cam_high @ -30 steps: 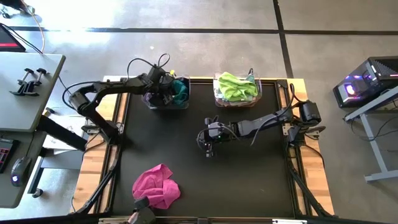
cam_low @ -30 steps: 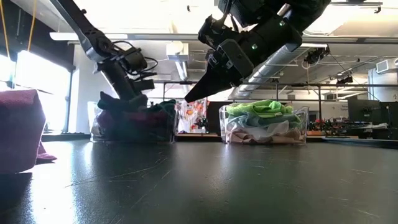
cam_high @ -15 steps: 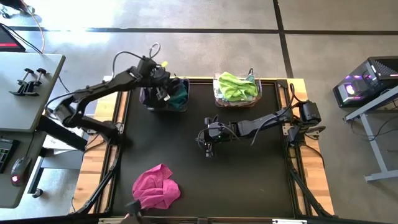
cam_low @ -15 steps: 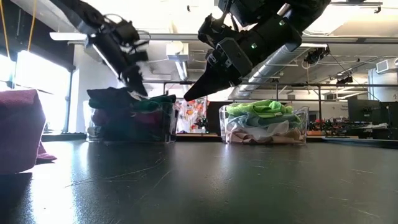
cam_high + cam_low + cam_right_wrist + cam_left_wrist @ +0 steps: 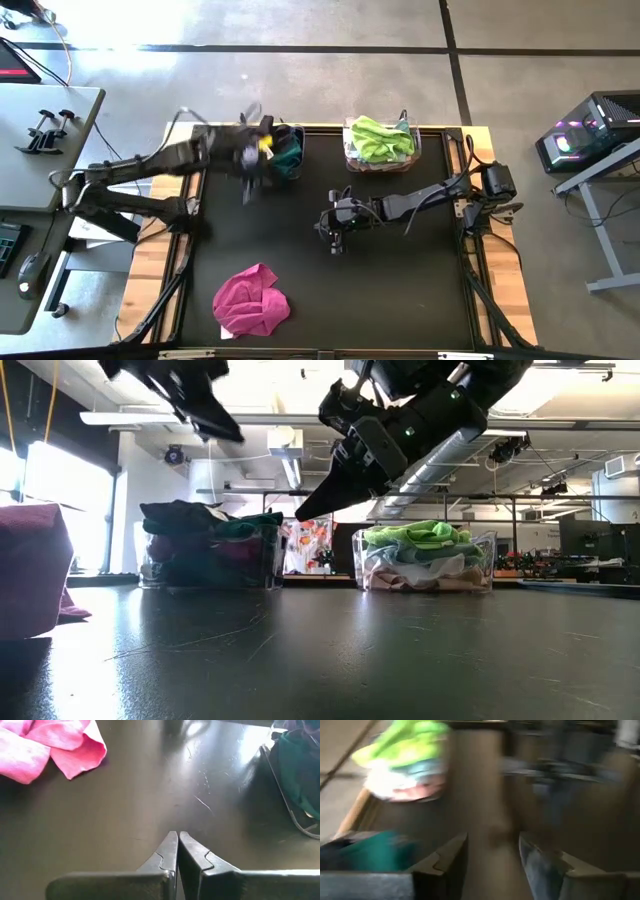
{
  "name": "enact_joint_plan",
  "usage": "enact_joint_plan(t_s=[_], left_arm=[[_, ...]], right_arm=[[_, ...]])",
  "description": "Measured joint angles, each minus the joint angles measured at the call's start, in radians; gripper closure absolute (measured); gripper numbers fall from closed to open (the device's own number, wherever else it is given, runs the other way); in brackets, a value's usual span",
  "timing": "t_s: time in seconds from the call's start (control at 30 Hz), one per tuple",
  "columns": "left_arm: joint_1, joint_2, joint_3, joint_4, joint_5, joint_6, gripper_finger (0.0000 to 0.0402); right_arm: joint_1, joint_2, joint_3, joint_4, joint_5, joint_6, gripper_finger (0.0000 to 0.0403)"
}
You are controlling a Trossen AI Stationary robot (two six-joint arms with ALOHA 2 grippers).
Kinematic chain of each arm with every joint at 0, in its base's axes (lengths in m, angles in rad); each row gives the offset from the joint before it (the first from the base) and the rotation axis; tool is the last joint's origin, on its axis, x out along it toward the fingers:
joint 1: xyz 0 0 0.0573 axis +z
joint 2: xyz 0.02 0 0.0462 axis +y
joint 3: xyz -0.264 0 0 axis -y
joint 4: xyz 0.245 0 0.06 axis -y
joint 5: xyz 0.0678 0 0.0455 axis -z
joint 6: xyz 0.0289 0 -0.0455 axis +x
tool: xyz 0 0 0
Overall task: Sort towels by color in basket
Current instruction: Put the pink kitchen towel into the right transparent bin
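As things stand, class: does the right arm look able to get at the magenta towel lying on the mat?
Probably yes. The right gripper, shut and empty, hangs mid-table, and only bare mat lies between it and the magenta towel.

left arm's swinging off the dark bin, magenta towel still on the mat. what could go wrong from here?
Left gripper is open and empty, moving fast beside the dark-towel bin; it could clip the rim and shove the bin.

Right gripper hangs shut mid-table, to the right of the line from that bin to the magenta towel; a sweep toward the towel that swings wide to the right could cross its space.
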Motion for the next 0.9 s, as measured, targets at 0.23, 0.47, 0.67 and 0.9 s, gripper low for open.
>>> enact_joint_plan(t_s=[0.23,0.47,0.67,0.9], left_arm=[[-0.514,0.010,-0.015,-0.073,-0.411,-0.199,0.0281],[-0.902,0.192,-0.016,-0.249,-0.469,-0.758,0.0314],[-1.063,0.352,-0.016,-0.226,-0.490,-1.225,0.0323],[-1.135,0.510,-0.016,-0.115,-0.296,-1.455,0.0323]], right_arm=[[0.000,0.000,0.000,0.019,0.000,0.000,0.0402],[0.000,0.000,0.000,0.119,0.000,-0.031,0.0402],[0.000,0.000,0.000,0.183,0.000,-0.066,0.0402],[0.000,0.000,0.000,0.210,-0.001,-0.086,0.0402]])
